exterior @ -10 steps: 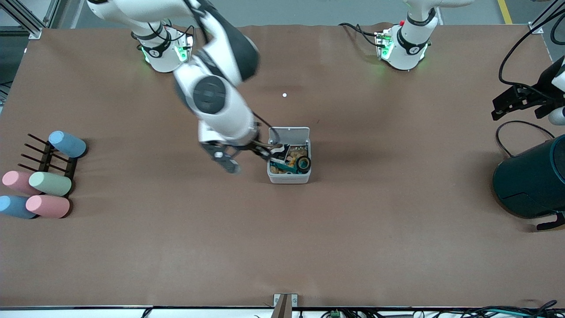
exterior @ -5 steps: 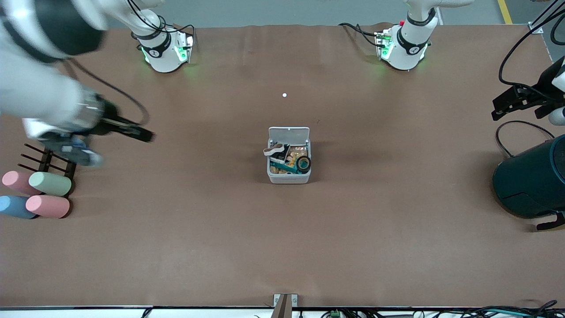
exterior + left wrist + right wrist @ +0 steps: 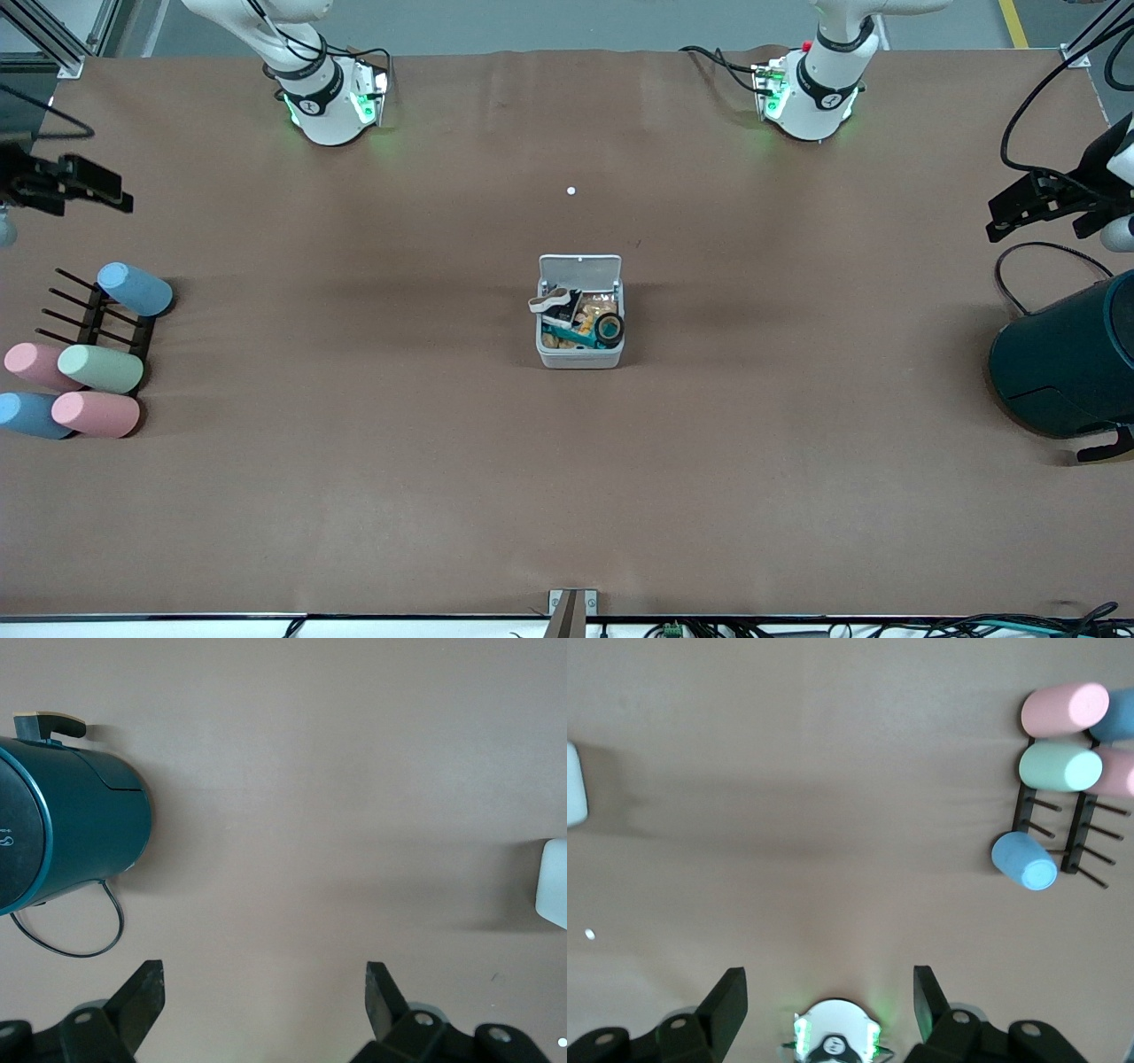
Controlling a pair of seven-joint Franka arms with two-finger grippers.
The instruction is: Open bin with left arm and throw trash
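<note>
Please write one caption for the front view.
Open bin holds the trash; both grippers rest at the table's ends.

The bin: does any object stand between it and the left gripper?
Nothing visible does. The bin sits mid-table with its lid raised; only bare table lies between it and the open left gripper, beside the teal drum.

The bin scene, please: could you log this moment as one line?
bin: lid open, trash inside | left gripper: open, over bare table near teal drum | right gripper: open, near pastel cylinders
</note>
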